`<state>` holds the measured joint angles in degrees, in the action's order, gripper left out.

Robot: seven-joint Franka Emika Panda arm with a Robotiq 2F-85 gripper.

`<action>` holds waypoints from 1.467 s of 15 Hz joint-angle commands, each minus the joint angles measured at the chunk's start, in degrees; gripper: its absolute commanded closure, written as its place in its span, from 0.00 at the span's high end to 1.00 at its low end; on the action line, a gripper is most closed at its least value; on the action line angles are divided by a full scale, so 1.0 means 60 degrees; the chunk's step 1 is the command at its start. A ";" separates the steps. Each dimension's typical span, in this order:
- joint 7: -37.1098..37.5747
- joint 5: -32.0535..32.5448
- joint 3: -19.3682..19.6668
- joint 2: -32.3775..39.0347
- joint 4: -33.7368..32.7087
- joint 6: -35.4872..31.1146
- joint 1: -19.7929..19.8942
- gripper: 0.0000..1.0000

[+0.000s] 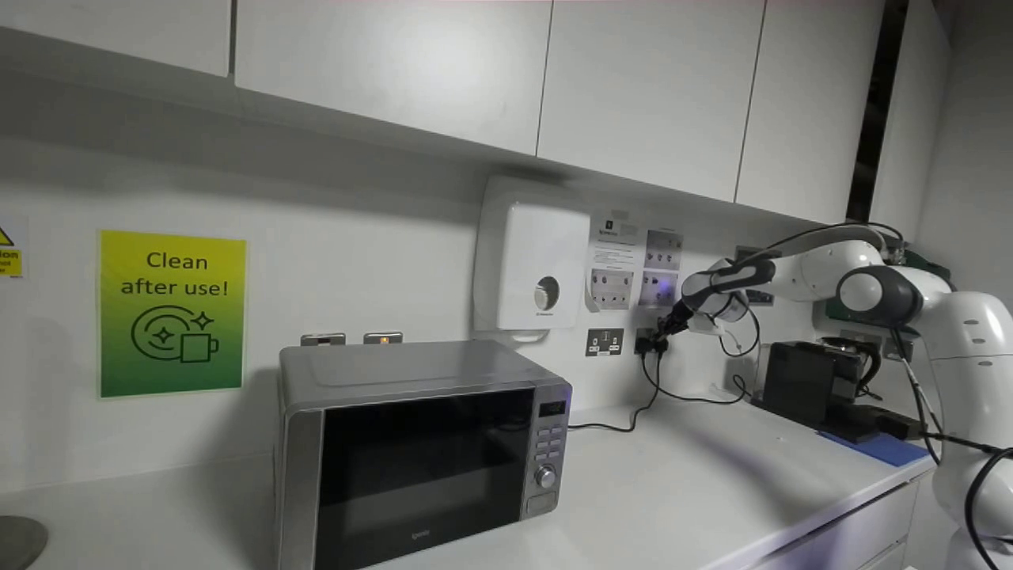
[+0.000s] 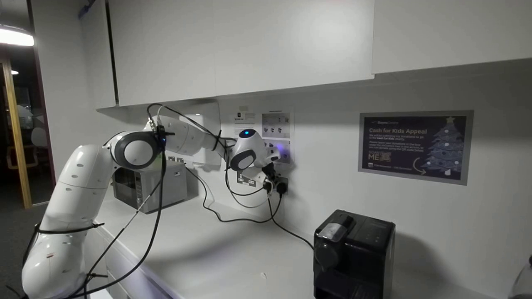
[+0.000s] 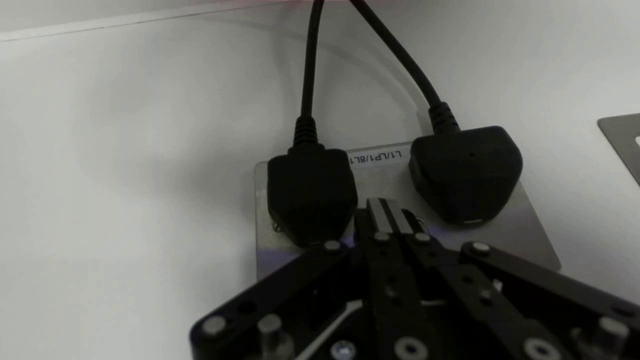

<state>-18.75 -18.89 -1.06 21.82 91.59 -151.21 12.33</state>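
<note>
- Two black plugs, named as they lie in the wrist view, the left plug (image 3: 311, 192) and the right plug (image 3: 465, 172), sit side by side in one wall socket (image 3: 520, 235).
- The gripper (image 3: 389, 216) is at that socket; its fingers are drawn together, side by side, with their tips between the plugs and closer to the left plug. I cannot tell whether they touch it.
- In the wrist view the cords (image 3: 310, 70) leave toward the top, and a label (image 3: 380, 157) on the socket reads upside down.
- In both exterior views the cords drop to the counter (image 1: 673, 475): one runs left toward the microwave (image 1: 423, 475), one right toward the coffee machine (image 1: 795, 384).
- Just left of the socket is a double socket (image 1: 604, 342); notices (image 1: 616, 245) are on the wall above.
- Farther left hang a white dispenser (image 1: 518, 253) and a green sign (image 1: 172, 313).
- A blue mat (image 1: 878, 449) shows on the near side of the coffee machine.
- In an exterior view a dark poster (image 2: 407, 145) hangs at the right.
- The arm (image 1: 969, 348) reaches in from the right in an exterior view.
- Cupboards (image 1: 633, 87) line the wall overhead.
</note>
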 commanded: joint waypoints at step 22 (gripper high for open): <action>0.0125 0.0119 -0.0134 0.0406 -0.0900 -0.0236 -0.0022 0.00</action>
<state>-18.62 -18.80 -1.09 21.98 90.58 -151.19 12.03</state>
